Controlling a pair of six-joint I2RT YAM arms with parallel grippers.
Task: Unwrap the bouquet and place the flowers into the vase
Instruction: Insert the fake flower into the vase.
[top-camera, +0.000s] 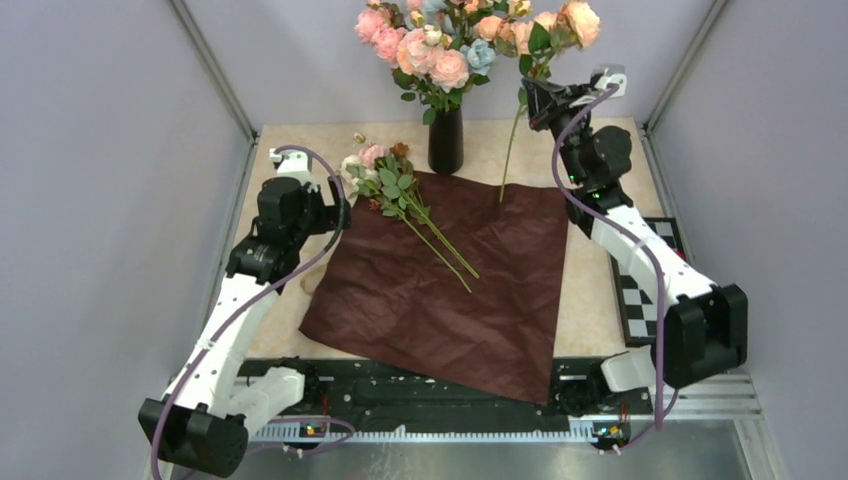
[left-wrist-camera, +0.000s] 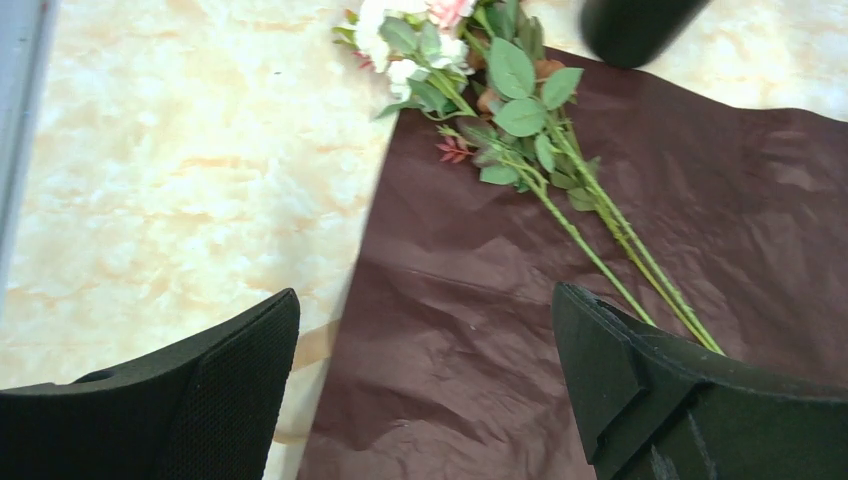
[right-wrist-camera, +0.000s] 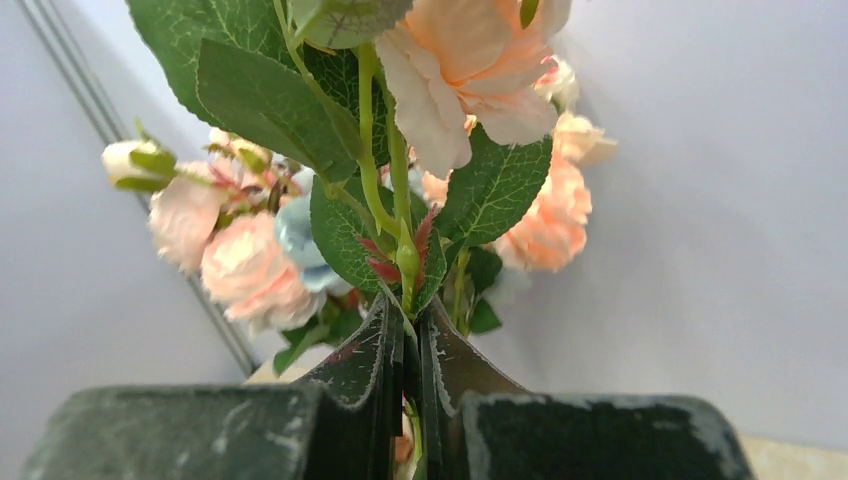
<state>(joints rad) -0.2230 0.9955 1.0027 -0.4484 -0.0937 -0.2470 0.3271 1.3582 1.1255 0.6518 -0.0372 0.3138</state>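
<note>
The bouquet is unwrapped: its dark maroon paper (top-camera: 450, 290) (left-wrist-camera: 600, 260) lies flat on the table. Small cream and pink flowers (top-camera: 385, 180) (left-wrist-camera: 500, 110) on thin green stems rest across the paper's far left corner. The black vase (top-camera: 445, 140) (left-wrist-camera: 635, 25) stands behind the paper, with larger peach, pink and blue blooms (top-camera: 450, 45) in it. My left gripper (top-camera: 338, 205) (left-wrist-camera: 425, 310) hangs open over the paper's left edge, holding nothing. My right gripper (top-camera: 528, 100) (right-wrist-camera: 410, 310) is raised right of the vase, shut on a long green flower stem (top-camera: 510, 150) (right-wrist-camera: 400, 200) whose peach bloom (right-wrist-camera: 460, 70) is on top.
A tan strip (left-wrist-camera: 312, 345) peeks from under the paper's left edge. A black-and-white checkerboard (top-camera: 640, 290) lies at the table's right side. Grey walls with metal frame posts (top-camera: 210, 70) enclose the table on three sides.
</note>
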